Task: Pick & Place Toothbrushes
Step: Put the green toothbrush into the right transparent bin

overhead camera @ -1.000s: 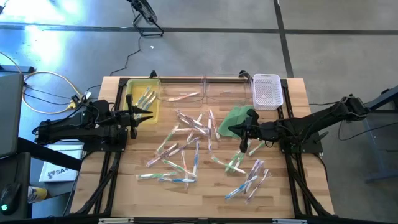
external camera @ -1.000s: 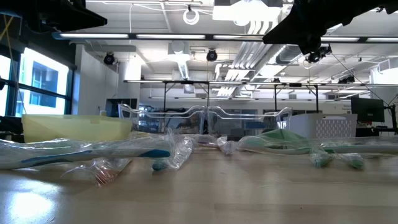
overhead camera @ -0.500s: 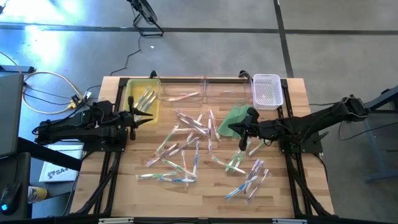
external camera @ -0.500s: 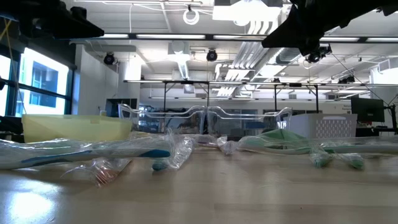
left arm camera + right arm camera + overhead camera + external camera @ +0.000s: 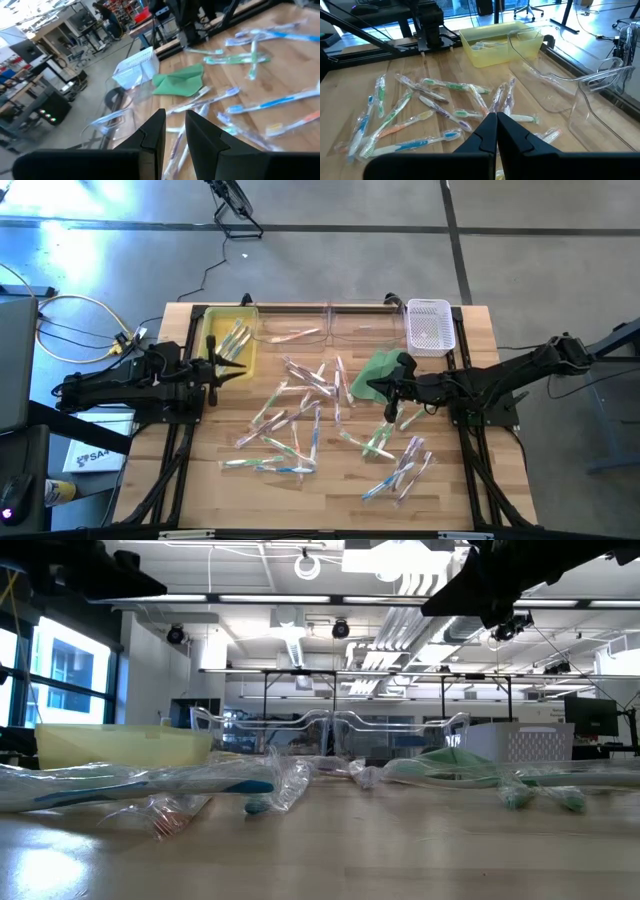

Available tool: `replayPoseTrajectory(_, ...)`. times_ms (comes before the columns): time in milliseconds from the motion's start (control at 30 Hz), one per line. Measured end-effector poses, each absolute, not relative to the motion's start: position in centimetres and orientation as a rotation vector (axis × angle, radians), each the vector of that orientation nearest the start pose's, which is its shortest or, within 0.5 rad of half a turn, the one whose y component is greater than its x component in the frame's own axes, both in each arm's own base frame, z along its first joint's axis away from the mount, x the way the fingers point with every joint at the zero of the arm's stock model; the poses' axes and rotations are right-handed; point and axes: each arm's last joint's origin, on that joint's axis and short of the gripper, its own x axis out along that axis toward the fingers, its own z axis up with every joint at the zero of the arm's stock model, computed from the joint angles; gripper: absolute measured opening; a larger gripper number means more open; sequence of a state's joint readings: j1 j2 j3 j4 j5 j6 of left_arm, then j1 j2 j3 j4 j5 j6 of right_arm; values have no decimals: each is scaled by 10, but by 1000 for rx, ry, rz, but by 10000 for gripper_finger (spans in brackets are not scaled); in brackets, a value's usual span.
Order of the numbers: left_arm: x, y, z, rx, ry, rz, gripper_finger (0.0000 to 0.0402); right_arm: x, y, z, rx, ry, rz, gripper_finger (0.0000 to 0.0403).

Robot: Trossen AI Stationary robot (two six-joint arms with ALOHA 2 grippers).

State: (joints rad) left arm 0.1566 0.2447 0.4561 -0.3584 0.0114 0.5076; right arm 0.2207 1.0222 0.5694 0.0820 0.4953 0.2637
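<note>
Toothbrushes [image 5: 300, 415] lie scattered between left hand [image 5: 238, 367] and right hand [image 5: 372, 392].

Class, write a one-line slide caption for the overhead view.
Two robot arms wait over a wooden table strewn with wrapped toothbrushes; a few already lie in the yellow bin.

Toothbrushes [image 5: 300, 420] lie scattered mid-table, a bin [image 5: 213, 327] behind-left holding several, a basket [image 5: 430, 326] behind-right.

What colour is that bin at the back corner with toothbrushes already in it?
The bin is translucent yellow, seen best in the high view.
</note>
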Motion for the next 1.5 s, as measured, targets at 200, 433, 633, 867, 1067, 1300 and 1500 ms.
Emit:
replayPoseTrajectory(200, 86, 13, 264, 479, 167, 104, 70, 214, 34, 242, 130, 309, -315, 3)
replayPoseTrajectory(433, 85, 13, 262, 476, 192, 98, 70, 214, 34, 242, 172, 304, -322, 3)
replayPoseTrajectory(633, 85, 13, 258, 471, 235, 87, 70, 214, 34, 241, 174, 305, -322, 3)
replayPoseTrajectory(867, 84, 13, 257, 470, 245, 84, 70, 213, 34, 241, 173, 306, -322, 3)
replayPoseTrajectory(1067, 84, 13, 254, 467, 274, 77, 70, 213, 34, 241, 175, 305, -323, 3)
replayPoseTrajectory(1300, 83, 13, 252, 466, 292, 73, 70, 213, 34, 241, 157, 309, -321, 3)
replayPoseTrajectory(1500, 83, 13, 252, 500, 296, 74, 70, 213, 34, 241, 155, 309, -321, 3)
